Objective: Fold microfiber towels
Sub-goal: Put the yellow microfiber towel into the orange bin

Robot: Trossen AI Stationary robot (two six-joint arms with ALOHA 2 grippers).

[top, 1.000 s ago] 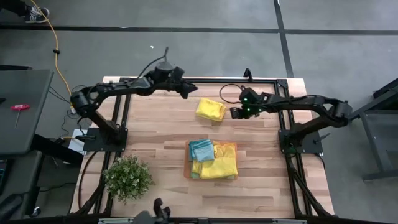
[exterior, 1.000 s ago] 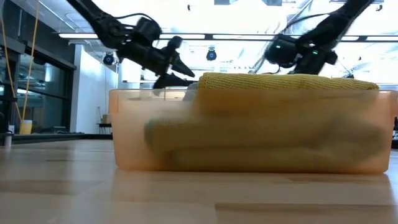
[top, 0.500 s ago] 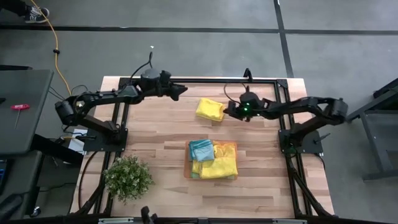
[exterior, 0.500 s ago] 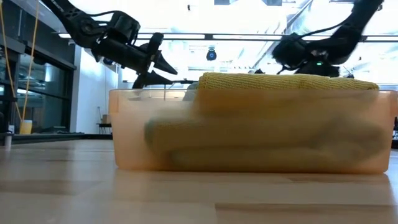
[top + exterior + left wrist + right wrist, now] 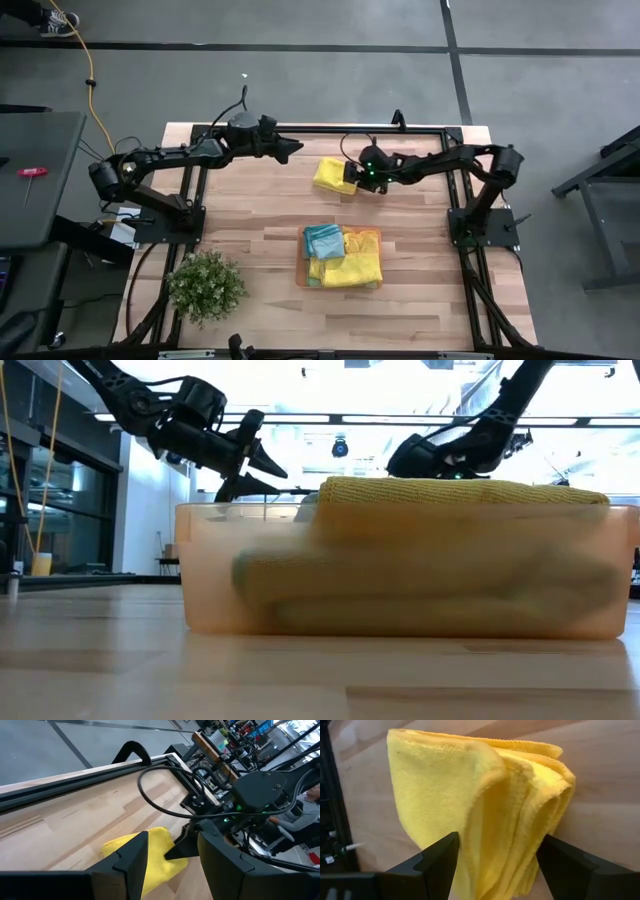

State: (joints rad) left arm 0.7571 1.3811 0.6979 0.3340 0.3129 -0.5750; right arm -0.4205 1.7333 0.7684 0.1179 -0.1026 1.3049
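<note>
A folded yellow microfiber towel (image 5: 334,173) lies flat on the wooden table at its far middle. My right gripper (image 5: 352,178) is at the towel's right edge, low and open. In the right wrist view its two fingers stand on either side of the towel's layered edge (image 5: 520,820). My left gripper (image 5: 293,149) hovers open above the table, to the far left of the towel and apart from it. The left wrist view looks past that gripper's fingers at the towel (image 5: 152,845). My right gripper (image 5: 497,865) straddles the stacked folded edges of the yellow towel (image 5: 547,795) with open fingers, slanting down from the table's right. The towel lies flat on the table. Whether the fingers (image 5: 437,860) touch the cloth I cannot tell.
An orange bin (image 5: 378,236) with yellow and teal towels stands near the table's middle front; in the low view it (image 5: 210,580) fills the foreground. A potted plant (image 5: 205,285) stands at the near left. A black frame (image 5: 330,128) runs along the far edge.
My right gripper has gone toward the table's left and down to the yellow towel's right edge, rolling its wrist. My left gripper has drawn back toward the table's left, away from the towel. The towel has stayed where it was.
</note>
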